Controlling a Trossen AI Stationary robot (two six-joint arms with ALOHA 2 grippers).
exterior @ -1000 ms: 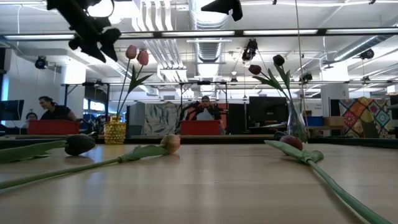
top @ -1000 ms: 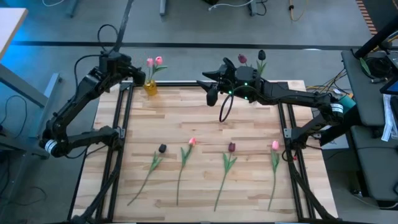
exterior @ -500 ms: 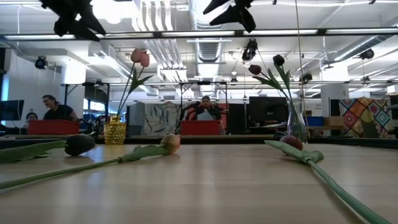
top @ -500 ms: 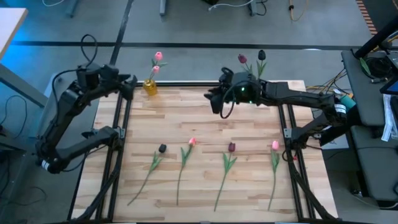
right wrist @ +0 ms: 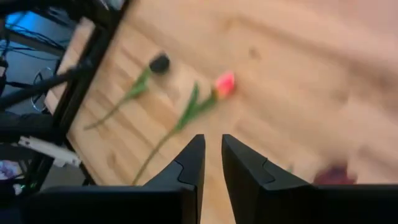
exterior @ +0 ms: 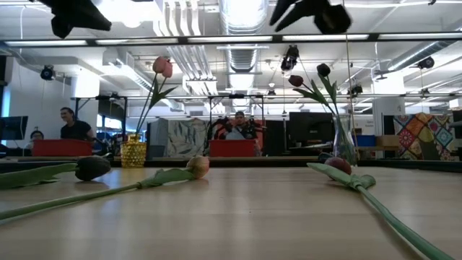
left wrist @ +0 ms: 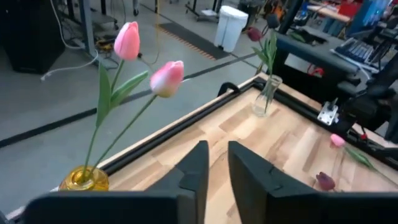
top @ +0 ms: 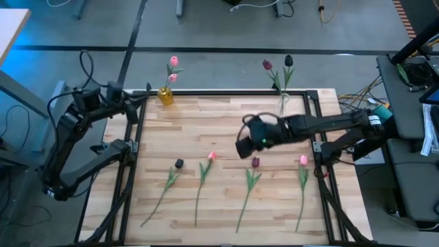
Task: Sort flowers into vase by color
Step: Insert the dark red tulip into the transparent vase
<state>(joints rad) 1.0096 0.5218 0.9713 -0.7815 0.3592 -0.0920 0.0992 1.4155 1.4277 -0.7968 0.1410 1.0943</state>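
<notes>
A yellow vase [top: 165, 95] at the table's far left holds two pink tulips [left wrist: 166, 77]. At the far right, a clear vase [top: 281, 103] holds a maroon tulip and a black one. Several tulips lie flat on the near half of the table: a dark one [top: 179, 164], a pink one [top: 212, 156], a maroon one [top: 255, 162] and another pink one [top: 303, 160]. My left gripper [top: 142, 98] hangs shut and empty beyond the table's left edge, left of the yellow vase. My right gripper [top: 240, 148] is shut and empty above the table's middle, just far-left of the maroon tulip.
A black frame [top: 136, 137] runs along the table's left, right and far edges. Bare wood lies between the vases and the row of lying tulips. People sit and stand in the room behind the table [exterior: 238, 126].
My left gripper has drawn back from the yellow vase toward the table's left edge. The two pink tulips have settled at a new lean in that vase. My right gripper has swung from beside the clear vase toward the near edge, to above the table's middle.
</notes>
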